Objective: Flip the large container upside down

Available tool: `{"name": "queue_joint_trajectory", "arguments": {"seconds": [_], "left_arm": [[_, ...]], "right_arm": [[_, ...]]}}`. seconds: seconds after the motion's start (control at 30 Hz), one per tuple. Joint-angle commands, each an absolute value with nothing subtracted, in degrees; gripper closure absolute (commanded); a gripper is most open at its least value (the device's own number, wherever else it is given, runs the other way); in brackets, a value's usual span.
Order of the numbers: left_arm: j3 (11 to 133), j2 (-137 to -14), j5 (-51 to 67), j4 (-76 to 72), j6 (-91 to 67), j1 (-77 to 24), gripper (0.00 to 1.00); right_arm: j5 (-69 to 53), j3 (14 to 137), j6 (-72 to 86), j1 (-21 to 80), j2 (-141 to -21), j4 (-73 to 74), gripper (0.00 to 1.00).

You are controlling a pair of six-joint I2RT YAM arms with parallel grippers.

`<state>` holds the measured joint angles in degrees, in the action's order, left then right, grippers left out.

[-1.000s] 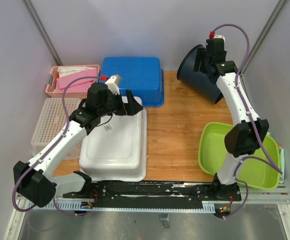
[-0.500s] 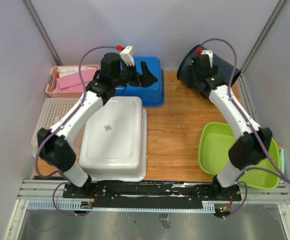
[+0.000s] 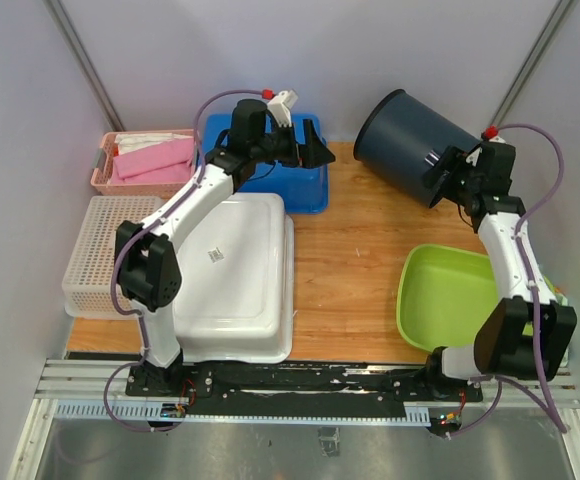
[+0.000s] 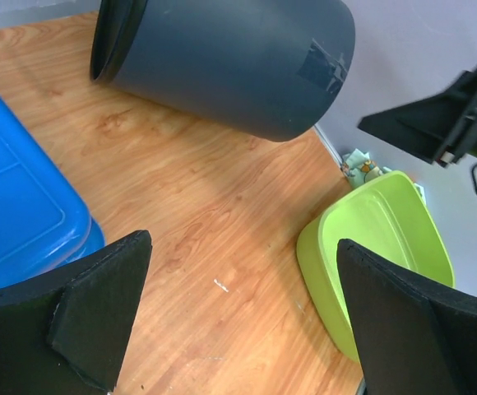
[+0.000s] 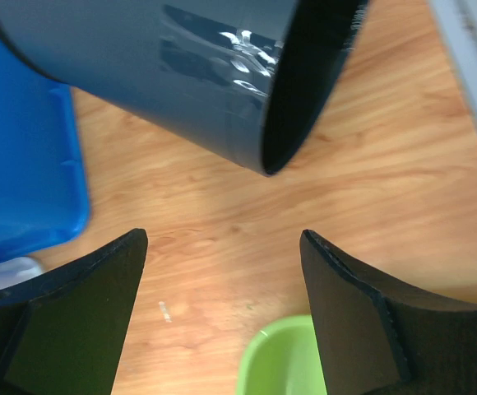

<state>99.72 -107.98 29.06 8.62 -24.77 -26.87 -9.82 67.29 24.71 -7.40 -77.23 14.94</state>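
Dark bucket (image 3: 405, 140) tipped on its side at far right of table (image 3: 360, 260), top cropped in both wrist views, right gripper (image 5: 222, 236) spread empty beside it, contact unclear, left gripper (image 4: 243, 243) spread empty over partly hidden blue tub (image 3: 290, 190)

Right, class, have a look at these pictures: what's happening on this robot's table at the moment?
Neither arm is holding anything. The dark container lies tipped on its side at the back right of the table, not upside down. The right end effector is open with the container's nearer end just ahead of its fingers, not gripped. The left end effector is open above the blue bin, facing the container. A white tub sits bottom up by the left arm.
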Motion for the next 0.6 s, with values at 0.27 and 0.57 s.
{"name": "queue_joint_trajectory", "arguments": {"seconds": [0.27,0.57], "left_arm": [[91.6,-99.7,29.8,6.8,-23.5,-27.3,0.01],[90.9,-98.7,31.0,7.9,-22.7,-27.3,0.01]], "right_arm": [[-20.9,72.3,31.6,-11.9,-84.7,4.8,0.24],[-22.2,70.0,36.7,-17.2,-88.9,-2.6,0.21]]}}
